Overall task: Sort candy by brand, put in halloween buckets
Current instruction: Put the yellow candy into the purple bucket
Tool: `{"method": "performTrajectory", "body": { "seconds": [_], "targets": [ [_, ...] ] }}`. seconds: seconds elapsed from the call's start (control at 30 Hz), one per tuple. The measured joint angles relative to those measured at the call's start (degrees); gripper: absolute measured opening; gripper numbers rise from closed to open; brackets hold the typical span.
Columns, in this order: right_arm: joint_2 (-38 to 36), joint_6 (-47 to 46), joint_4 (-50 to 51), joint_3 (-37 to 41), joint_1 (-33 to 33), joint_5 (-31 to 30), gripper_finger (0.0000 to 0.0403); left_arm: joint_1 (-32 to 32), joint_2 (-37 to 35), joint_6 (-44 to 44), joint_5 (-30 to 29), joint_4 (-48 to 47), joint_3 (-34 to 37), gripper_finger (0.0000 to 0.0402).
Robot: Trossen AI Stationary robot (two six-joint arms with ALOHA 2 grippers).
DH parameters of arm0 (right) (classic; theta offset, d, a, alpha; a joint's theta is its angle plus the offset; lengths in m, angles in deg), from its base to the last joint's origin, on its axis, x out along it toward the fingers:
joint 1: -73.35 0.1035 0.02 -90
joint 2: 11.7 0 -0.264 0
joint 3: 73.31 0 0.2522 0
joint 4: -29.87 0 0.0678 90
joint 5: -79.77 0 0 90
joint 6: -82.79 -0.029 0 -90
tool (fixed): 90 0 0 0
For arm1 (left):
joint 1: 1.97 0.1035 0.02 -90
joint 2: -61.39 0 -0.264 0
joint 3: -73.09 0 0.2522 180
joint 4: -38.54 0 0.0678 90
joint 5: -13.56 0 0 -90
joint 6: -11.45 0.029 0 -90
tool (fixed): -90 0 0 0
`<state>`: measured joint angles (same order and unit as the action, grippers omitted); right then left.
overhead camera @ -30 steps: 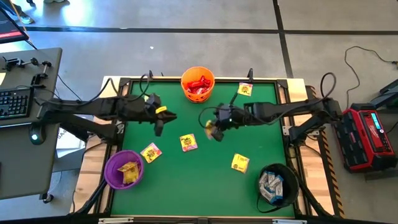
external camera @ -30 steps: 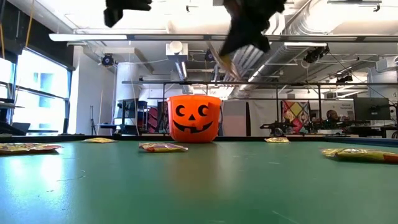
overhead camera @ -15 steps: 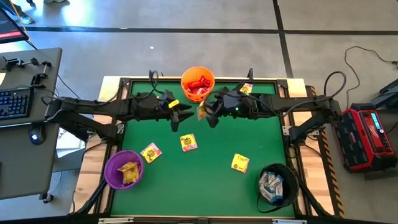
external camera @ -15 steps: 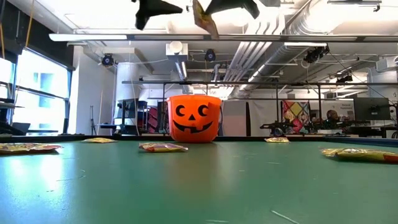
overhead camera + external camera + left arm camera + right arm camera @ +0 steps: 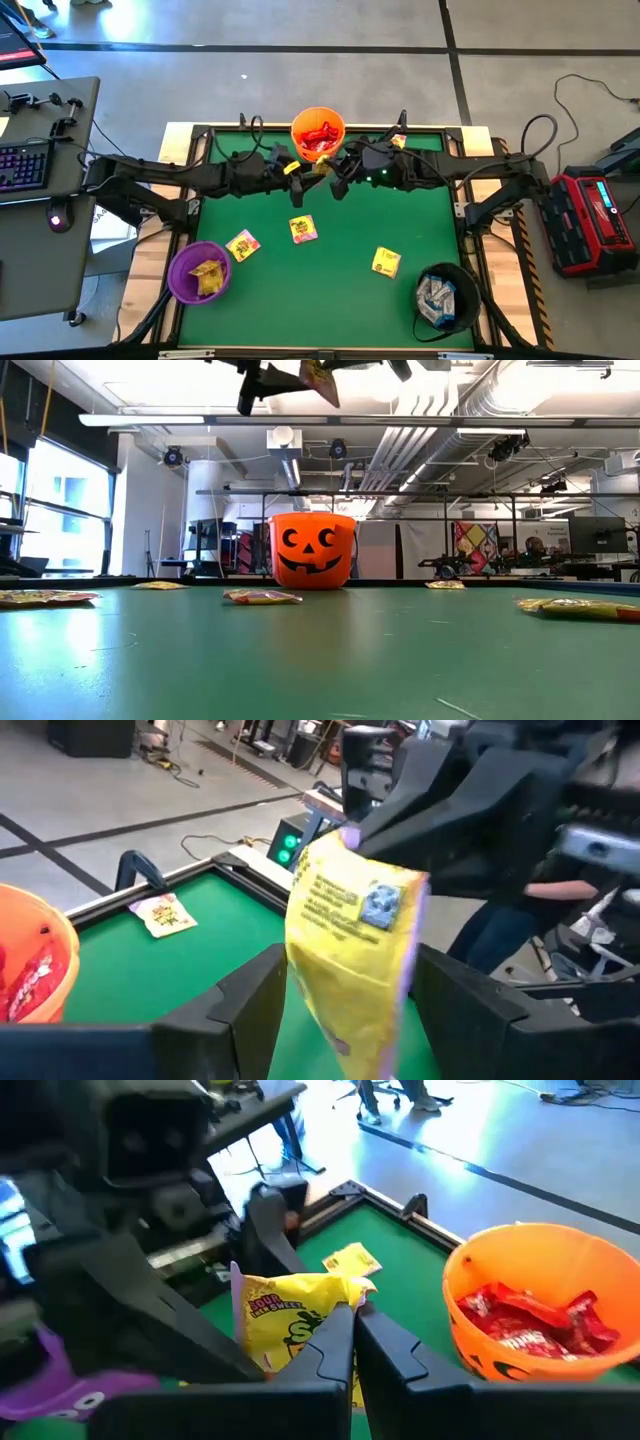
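Observation:
A yellow candy packet [image 5: 355, 930] hangs in the air just in front of the orange pumpkin-face bucket [image 5: 318, 135], with my right gripper [image 5: 352, 1320] shut on it. My left gripper [image 5: 350, 1010] is open. Its two fingers stand on either side of the packet's lower half, and no touch shows. The orange bucket holds red packets [image 5: 530, 1315]. The purple bucket [image 5: 198, 270] at the near left holds yellow packets. The black bucket [image 5: 445, 297] at the near right holds white-blue ones. Both grippers show high over the table in the low view, with the packet [image 5: 320, 380] between them. My right gripper pinches the packet's top edge [image 5: 345, 1295] between its two shut fingers. The fingers come from the table's right side, slanting a little downward. The packet hangs below them, upright and lifted clear of the table.
Four yellow packets lie flat on the green mat [image 5: 243, 244] [image 5: 303, 229] [image 5: 386, 262]. Another lies by the far right corner [image 5: 395, 143]. A raised black frame [image 5: 200, 130] borders the mat.
My right gripper has risen with the yellow packet and gone toward the far edge, stopping beside the orange bucket. My left gripper has travelled toward the table's right, up to the packet, and has opened, its fingers now on either side of it.

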<state>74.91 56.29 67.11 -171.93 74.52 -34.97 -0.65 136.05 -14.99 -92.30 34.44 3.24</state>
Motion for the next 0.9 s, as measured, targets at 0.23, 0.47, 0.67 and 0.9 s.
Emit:
{"method": "performTrajectory", "body": {
  "seconds": [0.23, 0.47, 0.67, 0.9],
  "targets": [
    [0.0, 0.0, -1.3, 0.0, 0.0, 1.5, 0.0, 0.9, 0.8, 2.5, -0.7, 1.5, 0.0, 0.0155],
    [0.0, 1.5, -1.2, 0.0, 0.0, 1.2, 0.003, 1.3, -0.5, 5.6, -1.0, 1.9, 0.0, 0.0016],
    [0.0, 1.5, -0.6, 0.0, 0.0, 1.1, 0.011, 1.9, -3.2, 7.2, -0.2, -0.1, 0.0, 0.0012],
    [0.0, 2.3, 0.4, 0.0, -0.1, 1.3, 0.0162, 1.2, -12.3, 7.3, 5.6, -16.6, -0.3, 0.0005]
  ]
}}
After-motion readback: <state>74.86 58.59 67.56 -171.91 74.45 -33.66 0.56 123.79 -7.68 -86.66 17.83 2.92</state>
